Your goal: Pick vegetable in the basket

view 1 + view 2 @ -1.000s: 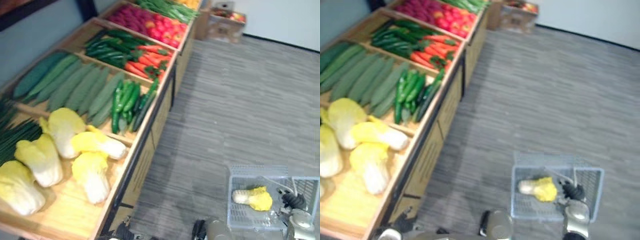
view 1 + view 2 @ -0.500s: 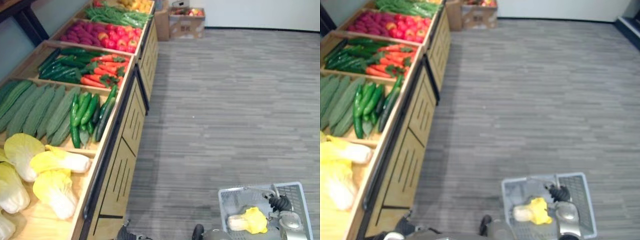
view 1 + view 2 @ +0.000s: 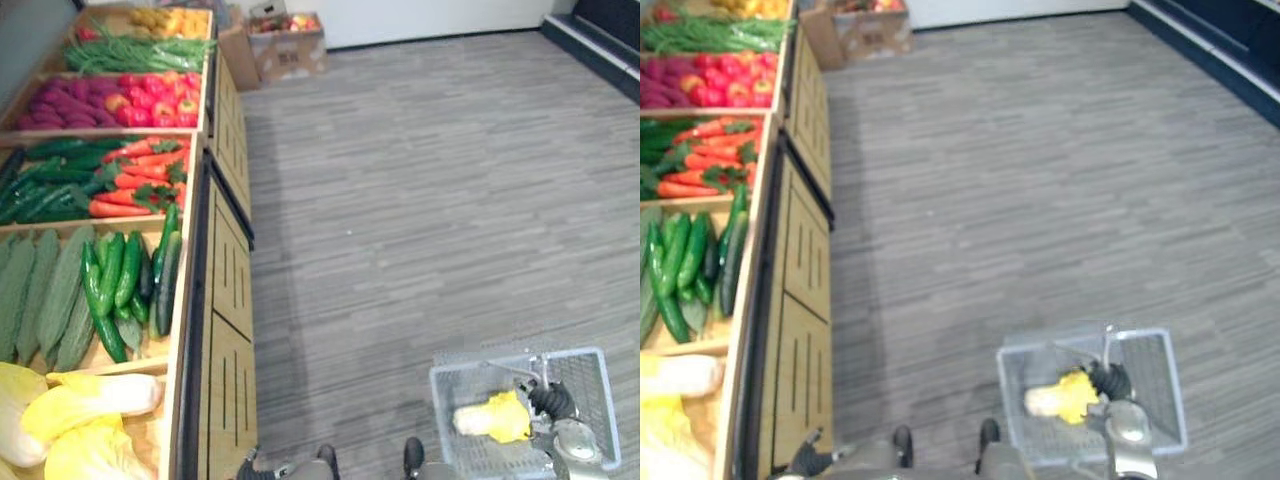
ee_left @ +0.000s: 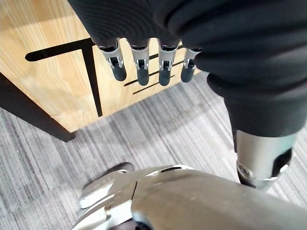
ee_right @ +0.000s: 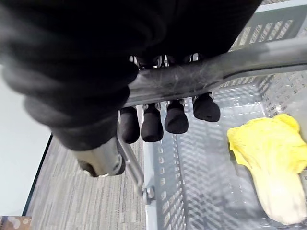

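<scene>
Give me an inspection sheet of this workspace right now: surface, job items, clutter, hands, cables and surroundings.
Surface: grey striped carpet floor.
Job's things: grey mesh basket with one yellow cabbage lying in it.
Clutter: cardboard box at the far end of the wooden stand.
Hands: right hand curled round the basket's handle; left hand hangs with relaxed fingers beside the stand's panel, holding nothing.
Cables: nothing seen.
Surroundings: stand compartments hold cabbages, cucumbers and carrots; white wall behind.
</scene>
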Motion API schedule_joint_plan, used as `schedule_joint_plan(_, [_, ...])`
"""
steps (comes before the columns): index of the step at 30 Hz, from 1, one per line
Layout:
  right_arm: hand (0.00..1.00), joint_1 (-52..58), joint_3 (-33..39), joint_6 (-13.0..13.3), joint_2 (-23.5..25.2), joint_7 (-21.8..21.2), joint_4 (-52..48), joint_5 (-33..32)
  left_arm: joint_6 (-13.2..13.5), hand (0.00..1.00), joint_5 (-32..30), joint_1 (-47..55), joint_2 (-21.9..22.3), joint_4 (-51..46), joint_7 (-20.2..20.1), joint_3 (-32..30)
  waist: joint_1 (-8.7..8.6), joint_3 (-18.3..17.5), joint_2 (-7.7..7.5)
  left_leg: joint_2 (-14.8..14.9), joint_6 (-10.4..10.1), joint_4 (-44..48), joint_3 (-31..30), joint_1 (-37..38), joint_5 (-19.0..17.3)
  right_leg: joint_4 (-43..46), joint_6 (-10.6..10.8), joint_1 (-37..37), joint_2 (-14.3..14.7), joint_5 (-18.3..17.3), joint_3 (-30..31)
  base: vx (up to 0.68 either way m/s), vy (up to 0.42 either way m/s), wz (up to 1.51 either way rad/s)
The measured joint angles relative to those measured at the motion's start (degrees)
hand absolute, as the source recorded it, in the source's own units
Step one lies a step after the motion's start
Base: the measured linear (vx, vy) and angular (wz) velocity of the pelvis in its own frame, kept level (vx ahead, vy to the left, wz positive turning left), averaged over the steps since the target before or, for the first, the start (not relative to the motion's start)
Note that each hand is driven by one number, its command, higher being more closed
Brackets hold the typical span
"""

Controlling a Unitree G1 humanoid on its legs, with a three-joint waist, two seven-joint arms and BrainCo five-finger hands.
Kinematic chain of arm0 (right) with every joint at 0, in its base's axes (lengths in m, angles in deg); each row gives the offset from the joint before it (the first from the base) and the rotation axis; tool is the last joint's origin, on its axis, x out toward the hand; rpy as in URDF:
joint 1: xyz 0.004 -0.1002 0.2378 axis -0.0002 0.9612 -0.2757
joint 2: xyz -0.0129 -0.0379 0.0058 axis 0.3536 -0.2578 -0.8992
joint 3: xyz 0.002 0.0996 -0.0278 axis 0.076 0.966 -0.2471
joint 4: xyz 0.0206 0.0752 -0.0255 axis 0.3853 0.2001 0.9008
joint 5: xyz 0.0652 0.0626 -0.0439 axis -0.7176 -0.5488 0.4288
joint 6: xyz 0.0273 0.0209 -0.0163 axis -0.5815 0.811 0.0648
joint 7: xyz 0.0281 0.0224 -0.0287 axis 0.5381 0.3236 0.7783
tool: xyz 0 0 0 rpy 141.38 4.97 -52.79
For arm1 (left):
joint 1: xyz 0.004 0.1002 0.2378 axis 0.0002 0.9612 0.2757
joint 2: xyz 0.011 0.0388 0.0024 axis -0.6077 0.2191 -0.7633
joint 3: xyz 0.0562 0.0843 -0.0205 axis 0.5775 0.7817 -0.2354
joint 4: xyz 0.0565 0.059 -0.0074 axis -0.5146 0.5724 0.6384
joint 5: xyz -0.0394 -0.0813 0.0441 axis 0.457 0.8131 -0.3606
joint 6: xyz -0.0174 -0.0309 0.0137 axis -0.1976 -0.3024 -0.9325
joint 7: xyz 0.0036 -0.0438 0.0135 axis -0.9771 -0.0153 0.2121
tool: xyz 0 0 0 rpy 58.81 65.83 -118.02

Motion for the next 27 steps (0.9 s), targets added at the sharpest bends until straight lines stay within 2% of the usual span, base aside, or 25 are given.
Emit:
schedule_joint_plan(5, [1.0, 0.6, 0.01, -0.02, 0.15, 0.12, 0.0, 0.27, -0.04, 0.0, 0.02, -0.24, -0.12, -0.04, 0.07, 0.08, 0.28, -0.28, -0.09, -2.35, 0.87, -1.35, 1.38, 2.01, -0.19, 0.17, 1.31, 0.11, -1.75, -0.53, 1.24, 0.17, 0.13, -0.18])
schedule_joint_plan(6, [1.0, 0.55, 0.33, -0.02, 0.17, 0.35, 0.09, 0.27, -0.07, 0.0, 0.02, -0.23, -0.09, 0.05, 0.07, 0.4, 0.3, -0.27, -0.08, -2.52, 1.92, -1.0, 1.6, 2.82, -1.32, 2.88, 1.9, -0.56, -2.18, -2.15, 1.95, 0.14, 0.081, -0.22])
schedule_joint_plan(7, [1.0, 0.56, 0.48, -0.01, 0.25, 0.39, 0.16, 0.25, -0.1, 0.0, 0.02, -0.27, -0.1, 0.36, 0.05, 0.61, 0.28, -0.21, -0.15, -2.53, 2.41, -0.03, 1.99, 3.74, -3.05, 8.81, 2.51, -2.24, -2.53, -4.62, 2.43, 0.13, 0.079, -0.27])
schedule_joint_plan(8, [1.0, 0.52, 0.57, -0.01, 0.41, 0.52, 0.16, 0.25, -0.12, 0.0, 0.02, -0.26, -0.08, 0.42, 0.04, 0.76, 0.27, -0.13, -0.29, -2.45, 2.59, 0.4, 2.58, 4.49, -3.76, 13.23, 2.69, -4.01, -2.54, -5.55, 2.58, 0.12, 0.101, -0.31])
schedule_joint_plan(9, [1.0, 0.27, 0.76, 0.05, 1.03, 0.71, 0.09, 0.29, -0.17, 0.0, 0.03, -0.15, -0.19, 0.46, 0.03, 1.17, 0.2, 0.01, -0.47, -2.22, 2.92, 1.59, 3.08, 5.42, -4.98, 22.46, 2.67, -7.46, -2.51, -5.91, 2.57, 0.07, 0.055, -0.22])
schedule_joint_plan(10, [1.0, 0.25, 0.75, 0.1, 1.44, 0.81, 0.04, 0.4, -0.16, 0.0, 0.04, -0.15, -0.43, 0.43, 0.01, 1.43, 0.04, 0.06, -0.61, -2.24, 3.17, 2.14, 3.1, 5.89, -5.62, 26.8, 2.63, -8.9, -2.74, -5.86, 2.64, 0.09, 0.081, -0.07])
schedule_joint_plan(12, [1.0, 0.89, 0.74, 0.13, 3.14, 0.81, 0.1, 0.74, -0.2, 0.0, 0.04, -0.19, -2.56, 0.24, 0.01, 2.78, -0.23, 0.62, -2.51, -2.85, 3.93, 4.0, 2.97, 8.54, -8.27, 37.51, 2.85, -11.52, -4.16, -5.2, 3.33, 0.08, 0.049, 0.06])
schedule_joint_plan(13, [1.0, 1.06, 0.73, 0.13, 3.67, 1.0, 0.23, 0.74, -0.28, 0.0, 0.05, -0.18, -3.04, 0.26, 0.06, 2.76, -0.21, 0.8, -2.63, -2.64, 4.22, 4.24, 2.73, 9.54, -8.89, 41.16, 3.06, -12.67, -4.55, -3.97, 3.53, 0.11, 0.009, 0.02])
schedule_joint_plan(14, [1.0, 0.93, 0.72, 0.11, 4.01, 1.25, 0.32, 0.75, -0.31, 0.0, 0.34, -0.43, -3.56, 0.21, 0.2, 2.79, -0.35, 0.9, -2.39, -2.37, 4.28, 3.54, 2.69, 10.74, -8.95, 43.77, 2.23, -14.35, -4.7, -4.35, 2.98, 0.13, 0.004, 0.01])
schedule_joint_plan(15, [1.0, 0.36, 0.73, 0.08, 3.99, 1.61, 0.34, 0.75, -0.32, 0.0, 1.65, -0.85, -3.83, 0.18, 0.59, 2.78, -0.37, 0.98, -2.42, -1.92, 4.27, 2.68, 2.66, 11.42, -8.94, 41.67, 0.13, -15.44, -4.6, -5.78, 1.36, 0.14, -0.004, 0.04])
schedule_joint_plan(17, [1.0, -0.53, 0.73, 0.08, 3.93, 1.85, 0.55, 0.74, -0.32, 0.0, 2.17, -1.14, -4.14, 0.17, 0.91, 2.68, -0.46, 0.97, -2.14, -0.86, 4.13, 1.92, 2.6, 11.59, -8.87, 34.03, -0.37, -16.0, -3.85, -6.05, -1.14, 0.15, -0.047, 0.08])
schedule_joint_plan(18, [1.0, -0.97, 0.78, 0.0, 3.92, 1.95, 0.69, 0.74, -0.33, 0.0, 2.22, -2.11, -4.23, -0.23, 1.25, 2.44, -0.5, 0.84, -1.94, -0.24, 3.43, 1.13, 2.31, 11.6, -8.46, 25.28, -0.11, -15.88, -2.97, -5.44, -2.09, 0.24, -0.123, 0.24])
schedule_joint_plan(19, [1.0, -1.23, 0.87, -0.02, 3.92, 1.95, 0.77, 0.74, -0.31, 0.0, 2.23, -2.29, -4.27, -1.03, 1.64, 2.05, -0.63, 0.77, -2.08, -0.06, 2.55, 0.21, 1.46, 11.59, -7.96, 17.1, 0.68, -15.73, -2.66, -3.93, -1.91, 0.25, -0.142, 0.3])
schedule_joint_plan(20, [1.0, -1.31, 1.04, -0.08, 3.92, 1.97, 0.86, 0.74, -0.31, 0.0, 2.23, -2.58, -4.26, -1.49, 1.71, 1.78, -0.91, 0.63, -2.38, 0.03, 2.18, -0.27, 1.08, 11.61, -7.81, 13.54, 0.57, -15.63, -2.66, -2.24, -1.58, 0.28, -0.209, 0.46])
schedule_joint_plan(21, [1.0, -1.32, 1.38, -0.18, 3.96, 2.04, 0.95, 0.74, -0.28, 0.0, 2.28, -3.08, -4.32, -1.97, 1.79, 1.49, -1.48, 0.4, -2.8, 0.25, 0.73, -0.5, -0.04, 11.82, -8.08, 8.15, 0.42, -14.88, -2.65, 1.17, -0.95, 0.31, -0.259, 0.52])
schedule_joint_plan(22, [1.0, -1.28, 1.91, -0.26, 3.95, 2.15, 1.62, 0.74, -0.27, 0.0, 2.29, -3.26, -4.28, -2.12, 1.81, 1.2, -1.76, 0.48, -2.6, 0.92, -0.93, -0.61, -0.88, 12.92, -8.93, 6.63, -0.25, -13.68, -2.26, 7.08, -1.11, 0.31, -0.272, 0.38])
schedule_joint_plan(23, [1.0, -1.62, 2.29, -0.38, 3.49, 2.44, 2.34, 0.75, -0.38, 0.0, 2.39, -3.62, -3.5, -1.79, 1.83, 0.95, -1.59, 0.53, -1.05, 2.38, -1.66, -0.63, -1.3, 13.35, -9.15, 7.39, -0.89, -13.6, -0.97, 6.51, -2.05, 0.32, -0.284, 0.2])
schedule_joint_plan(24, [1.0, -1.94, 2.22, -0.82, 3.41, 2.96, 2.78, 0.74, -0.18, 0.0, 3.47, -3.6, -3.02, -2.02, 1.86, 0.49, -1.49, 0.21, 0.24, 4.28, -3.09, -0.16, -1.99, 13.08, -8.37, 8.75, -2.36, -13.62, 0.46, 4.35, -3.18, 0.32, -0.294, 0.04])
schedule_joint_plan(25, [1.0, -1.95, 2.15, -0.84, 3.49, 2.91, 2.78, 0.71, -0.19, 0.0, 4.01, -3.61, -2.86, -2.02, 2.04, 0.36, -1.61, 0.11, 0.72, 5.66, -4.36, 1.44, -2.13, 12.4, -7.58, 10.27, -3.4, -14.01, 1.41, 2.29, -3.92, 0.31, -0.297, 0.12])
schedule_joint_plan(27, [1.0, -1.71, 2.13, -0.84, 3.49, 2.8, 2.77, 0.57, -0.23, 0.0, 4.36, -3.6, -2.49, -1.92, 2.03, 0.39, -1.71, 0.12, 0.8, 7.01, -4.97, 7.82, -3.66, 9.54, -6.7, 12.43, -4.52, -13.69, 2.15, -0.42, -5.33, 0.32, -0.34, 0.23])
